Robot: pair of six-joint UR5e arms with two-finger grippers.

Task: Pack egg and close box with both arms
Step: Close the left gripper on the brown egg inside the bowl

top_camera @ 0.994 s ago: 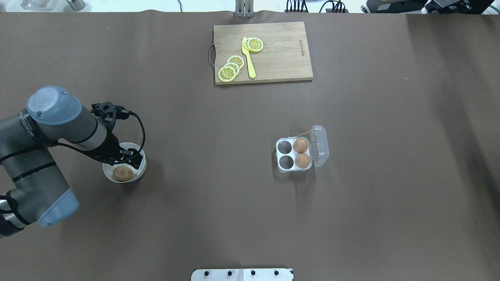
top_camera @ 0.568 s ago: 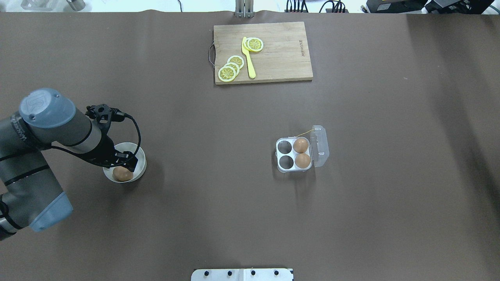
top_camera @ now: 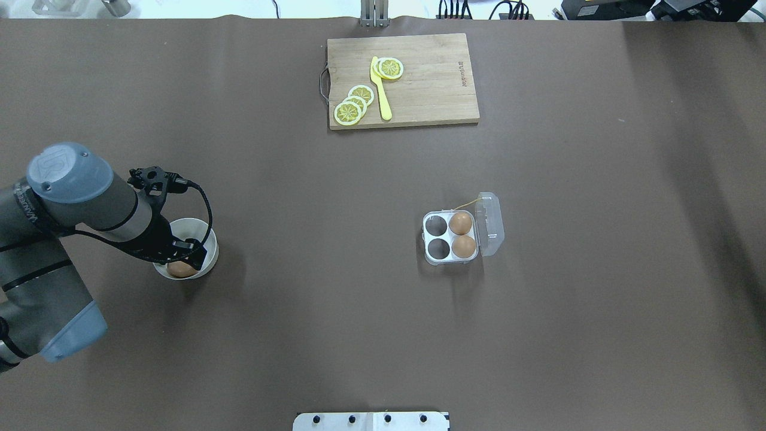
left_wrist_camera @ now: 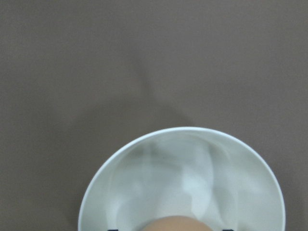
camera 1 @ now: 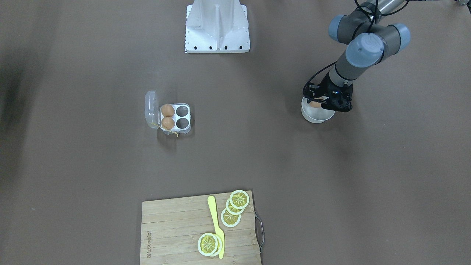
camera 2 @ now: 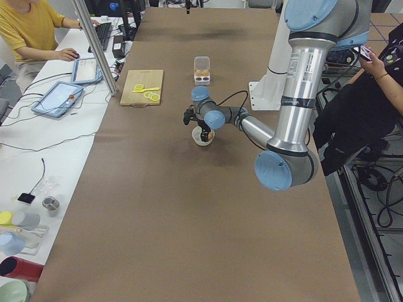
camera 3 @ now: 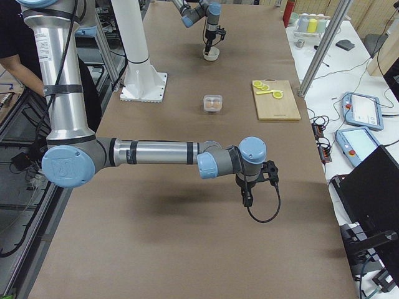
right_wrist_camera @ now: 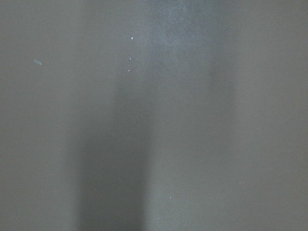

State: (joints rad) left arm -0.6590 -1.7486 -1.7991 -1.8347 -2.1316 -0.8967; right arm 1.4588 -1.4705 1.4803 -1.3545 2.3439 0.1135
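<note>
A tan-brown egg (top_camera: pixel 178 270) lies in a white bowl (top_camera: pixel 181 222) at the table's left. My left gripper (top_camera: pixel 187 261) reaches down into the bowl, over the egg. The left wrist view shows the egg's top (left_wrist_camera: pixel 180 224) at the bottom edge with a black fingertip on either side, apart from it, so the gripper is open. The clear box (top_camera: pixel 426 240) stands mid-table with its lid (top_camera: pixel 491 222) swung open to the right, two eggs (top_camera: pixel 461 223) in the right cells and two left cells bare. My right gripper (camera 3: pixel 247 200) shows only in the exterior right view, above bare table; I cannot tell its state.
A wooden cutting board (top_camera: pixel 431 78) with lemon slices (top_camera: pixel 349 112) and a yellow knife (top_camera: pixel 382 96) lies at the far edge. The white robot base (top_camera: pixel 371 421) is at the near edge. Brown table surface stretches between bowl and box.
My left arm has moved slightly towards the near left. Its gripper has shifted over the egg in the bowl and now hides more of it.
</note>
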